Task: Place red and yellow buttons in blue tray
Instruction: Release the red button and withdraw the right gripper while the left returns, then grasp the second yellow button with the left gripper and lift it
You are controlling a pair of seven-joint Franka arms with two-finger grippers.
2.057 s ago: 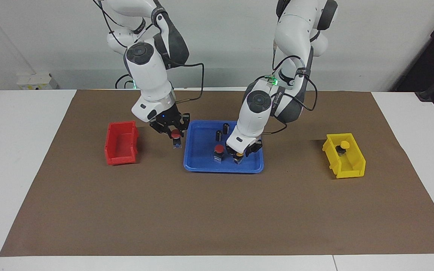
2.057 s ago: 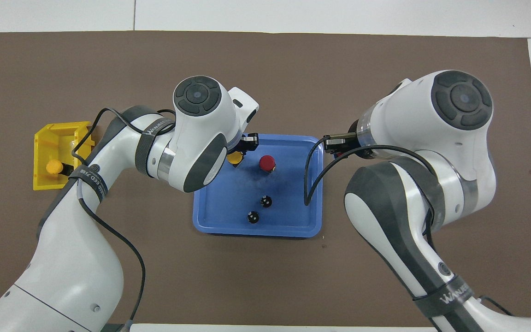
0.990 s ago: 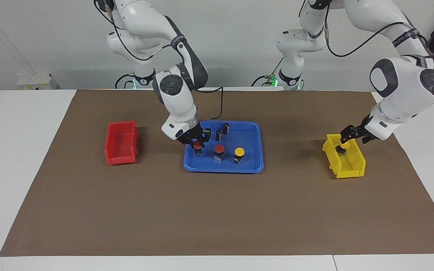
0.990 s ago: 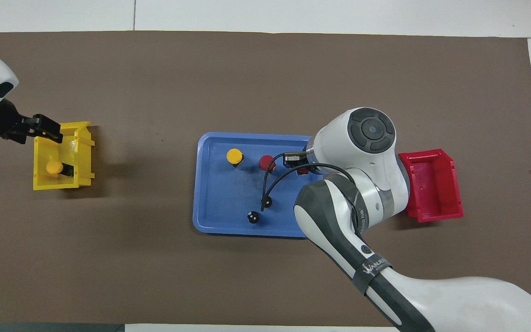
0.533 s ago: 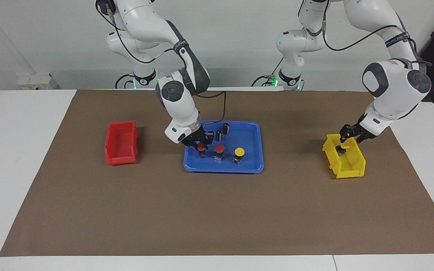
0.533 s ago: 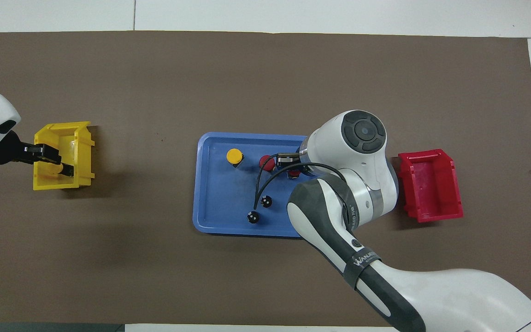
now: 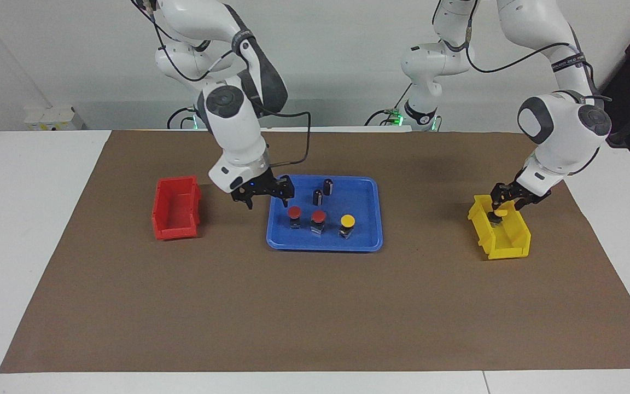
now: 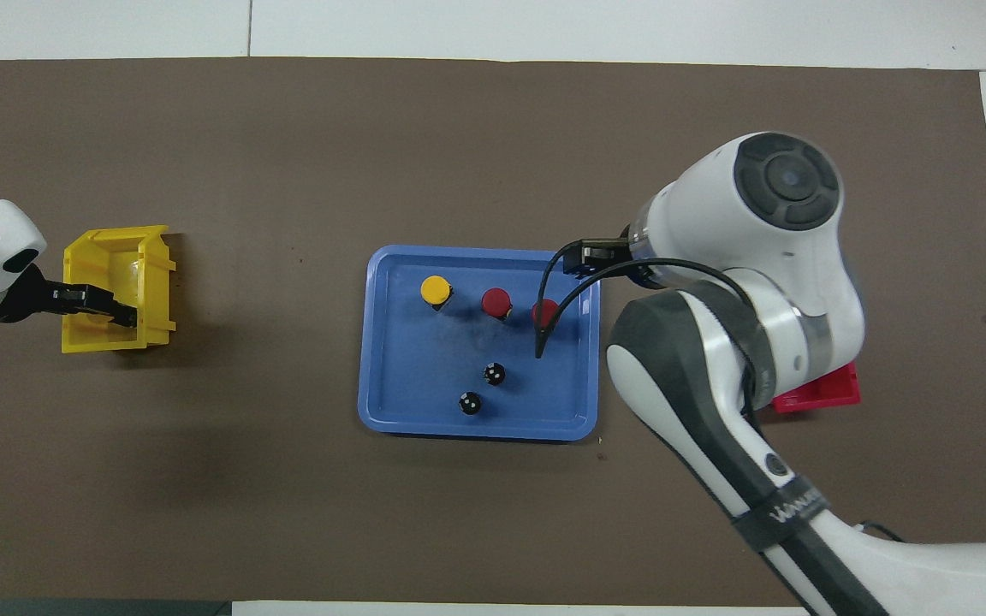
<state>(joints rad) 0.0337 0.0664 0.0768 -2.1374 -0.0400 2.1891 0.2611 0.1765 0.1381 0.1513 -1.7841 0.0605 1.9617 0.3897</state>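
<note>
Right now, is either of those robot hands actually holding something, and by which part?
The left gripper is part open at the yellow button in the yellow bin, holding nothing. The right gripper, over the blue tray, holds nothing.

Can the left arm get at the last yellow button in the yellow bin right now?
Probably yes: the left gripper is down in the yellow bin at the yellow button, nothing else in the way.
</note>
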